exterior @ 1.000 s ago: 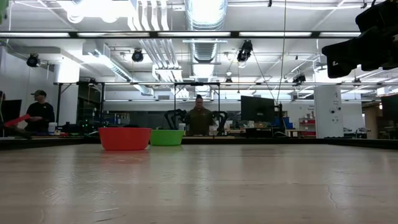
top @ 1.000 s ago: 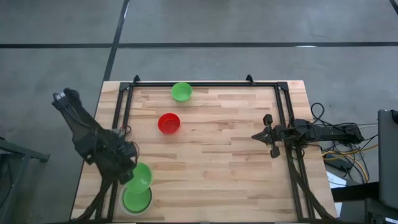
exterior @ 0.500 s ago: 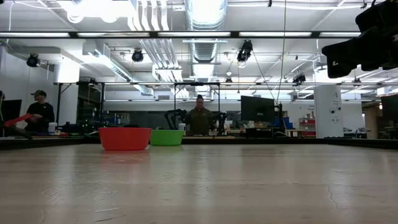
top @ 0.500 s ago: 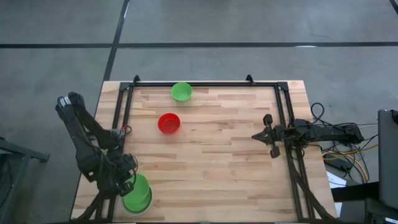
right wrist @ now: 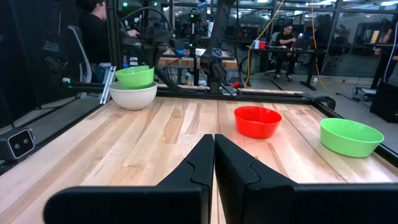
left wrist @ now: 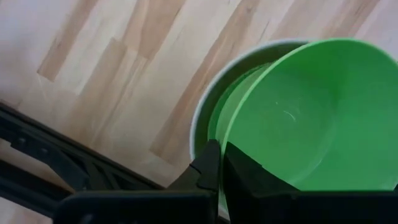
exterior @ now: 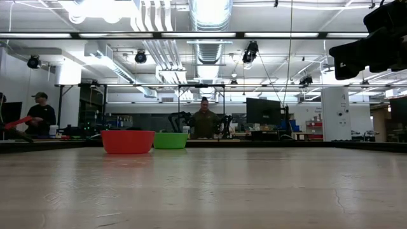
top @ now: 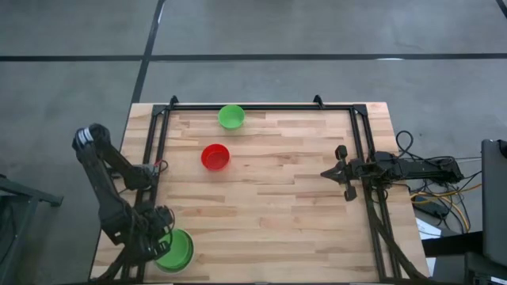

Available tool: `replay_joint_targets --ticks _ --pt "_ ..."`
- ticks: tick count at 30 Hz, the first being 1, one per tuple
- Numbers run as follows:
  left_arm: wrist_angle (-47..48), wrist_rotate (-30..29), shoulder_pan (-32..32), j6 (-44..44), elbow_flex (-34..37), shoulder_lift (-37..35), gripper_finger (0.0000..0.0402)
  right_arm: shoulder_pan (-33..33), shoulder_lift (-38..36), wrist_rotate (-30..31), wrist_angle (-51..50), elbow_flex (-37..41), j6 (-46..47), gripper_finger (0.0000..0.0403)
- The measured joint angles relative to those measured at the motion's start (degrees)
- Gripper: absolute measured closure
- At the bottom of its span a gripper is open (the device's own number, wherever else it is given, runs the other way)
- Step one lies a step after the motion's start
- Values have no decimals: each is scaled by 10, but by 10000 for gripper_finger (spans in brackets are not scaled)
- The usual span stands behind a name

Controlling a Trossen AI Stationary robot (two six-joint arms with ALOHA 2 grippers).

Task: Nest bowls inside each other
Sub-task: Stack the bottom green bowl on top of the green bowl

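Left hand (top: 161,241): at the table's 7 o'clock corner, clenched on the rim of a green bowl (left wrist: 311,118) held tilted over the stack.
Stack: a whitish bowl (right wrist: 133,95) with another green bowl nested in it sits at that corner, close to the table's near edge and its left rail; the held bowl leans into it, and how far it is seated cannot be told.
Red bowl (top: 215,157): alone at about 11 o'clock from the table's centre, well apart from the stack.
Far green bowl (top: 231,116): at 12 o'clock, just beside the far rail, near the red bowl without touching it.
Right hand (top: 346,176): waiting at the 3 o'clock edge, fingers pressed together, holding nothing.
Open room: bare wooden table (top: 277,214) from centre through 5 o'clock, between the bowls and the right arm.
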State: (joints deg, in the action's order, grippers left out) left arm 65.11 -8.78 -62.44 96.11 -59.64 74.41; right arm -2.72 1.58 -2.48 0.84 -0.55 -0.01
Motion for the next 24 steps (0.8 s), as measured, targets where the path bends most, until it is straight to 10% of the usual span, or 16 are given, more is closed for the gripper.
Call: replay_joint_targets --ticks 24 --pt "-46 -28 -22 33 0 63 363 0 0 0 0 0 0 394"
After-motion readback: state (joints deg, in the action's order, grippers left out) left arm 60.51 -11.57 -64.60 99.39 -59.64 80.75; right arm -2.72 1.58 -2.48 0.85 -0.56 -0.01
